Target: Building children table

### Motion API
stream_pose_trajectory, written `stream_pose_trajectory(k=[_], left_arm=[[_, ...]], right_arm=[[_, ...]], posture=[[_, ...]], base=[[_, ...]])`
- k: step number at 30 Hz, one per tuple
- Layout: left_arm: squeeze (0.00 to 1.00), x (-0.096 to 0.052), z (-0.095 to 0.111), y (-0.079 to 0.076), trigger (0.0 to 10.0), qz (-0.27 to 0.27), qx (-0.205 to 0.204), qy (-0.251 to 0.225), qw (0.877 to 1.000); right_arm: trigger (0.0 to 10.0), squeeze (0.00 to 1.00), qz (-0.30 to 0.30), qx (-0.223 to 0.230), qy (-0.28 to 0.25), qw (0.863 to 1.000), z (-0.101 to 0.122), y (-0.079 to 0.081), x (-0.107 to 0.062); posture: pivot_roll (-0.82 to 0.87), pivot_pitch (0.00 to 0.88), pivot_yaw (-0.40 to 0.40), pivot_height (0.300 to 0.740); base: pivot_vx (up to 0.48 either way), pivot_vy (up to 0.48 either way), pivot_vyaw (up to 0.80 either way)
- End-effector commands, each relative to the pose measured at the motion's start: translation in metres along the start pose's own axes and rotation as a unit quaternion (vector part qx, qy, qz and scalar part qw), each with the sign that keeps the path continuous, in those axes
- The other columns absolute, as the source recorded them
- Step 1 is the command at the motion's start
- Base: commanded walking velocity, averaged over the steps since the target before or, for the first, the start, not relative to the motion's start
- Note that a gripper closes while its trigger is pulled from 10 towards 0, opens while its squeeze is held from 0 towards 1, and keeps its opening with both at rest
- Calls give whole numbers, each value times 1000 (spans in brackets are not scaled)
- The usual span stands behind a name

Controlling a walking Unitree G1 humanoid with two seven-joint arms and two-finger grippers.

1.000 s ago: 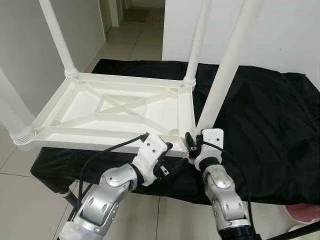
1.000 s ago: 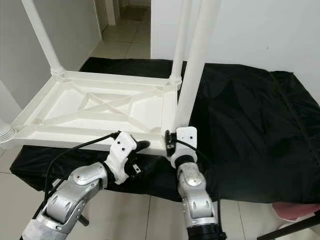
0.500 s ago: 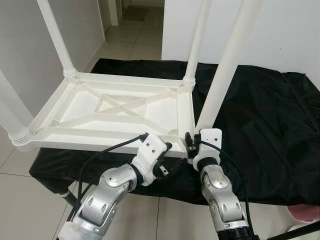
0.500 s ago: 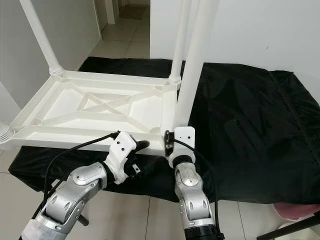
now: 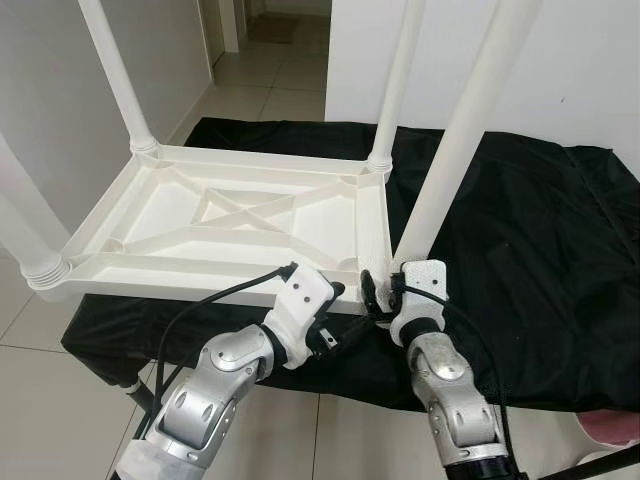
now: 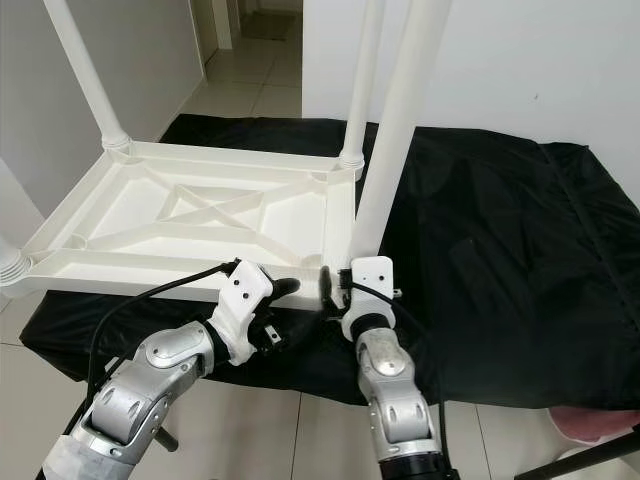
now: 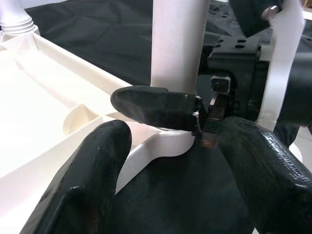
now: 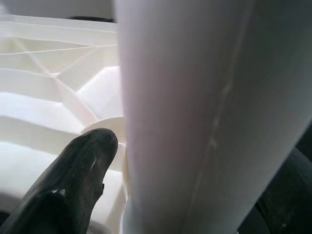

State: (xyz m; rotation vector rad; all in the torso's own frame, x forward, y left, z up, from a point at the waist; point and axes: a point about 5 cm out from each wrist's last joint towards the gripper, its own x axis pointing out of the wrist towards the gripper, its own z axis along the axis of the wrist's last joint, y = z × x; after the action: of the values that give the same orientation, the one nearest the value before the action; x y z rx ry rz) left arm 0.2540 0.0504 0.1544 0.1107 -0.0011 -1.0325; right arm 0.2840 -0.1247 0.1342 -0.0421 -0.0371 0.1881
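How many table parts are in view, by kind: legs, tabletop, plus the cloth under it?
White legs: 4 (far left, far right, near left, near right, with the right gripper around its base)
White upturned tabletop: 1
Black cloth: 1
Total: 6

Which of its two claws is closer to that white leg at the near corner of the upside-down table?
The right. The right gripper has its fingers around the base of the white leg; the left gripper sits open just beside it, at the table rim.
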Motion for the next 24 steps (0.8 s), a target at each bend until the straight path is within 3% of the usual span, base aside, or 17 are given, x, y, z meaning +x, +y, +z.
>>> stream_pose_trajectory(k=[1, 10, 14, 17, 22, 23, 24], left_arm=[[0, 1, -3, -3, 10000, -15, -3, 6, 1000], [0, 0, -4, -3, 10000, -19, -3, 8, 1000], [0, -3, -4, -3, 10000, -21, -1, 11, 1000], [0, -3, -4, -3, 10000, -21, -1, 11, 1000], [0, -4, -4, -2, 10000, -21, 0, 13, 1000], [0, -4, -4, -2, 10000, -20, 0, 13, 1000], [0, -4, -4, -2, 10000, -20, 0, 13, 1000]], right_arm=[[10000, 0, 24, -3, -15, 1000, 4, -2, 1], [10000, 0, 57, -15, -24, 998, 3, -15, 1], [10000, 0, 119, -35, -26, 992, 1, -23, 0], [10000, 0, 119, -35, -26, 992, 1, -23, 0], [10000, 0, 171, -64, -22, 983, 0, -33, 3], [9137, 0, 183, -72, -21, 980, -1, -35, 5], [9137, 0, 183, -72, -21, 980, -1, -35, 5]], posture=[[-25, 0, -5, 740], [-29, 0, -4, 740], [-28, 0, -1, 740], [-28, 0, -1, 740], [-28, 0, 2, 740], [-30, 4, 5, 740], [-30, 4, 5, 740]], base=[[0, 0, 0], [0, 0, 0], [0, 0, 0], [0, 0, 0], [0, 0, 0], [0, 0, 0], [0, 0, 0]])
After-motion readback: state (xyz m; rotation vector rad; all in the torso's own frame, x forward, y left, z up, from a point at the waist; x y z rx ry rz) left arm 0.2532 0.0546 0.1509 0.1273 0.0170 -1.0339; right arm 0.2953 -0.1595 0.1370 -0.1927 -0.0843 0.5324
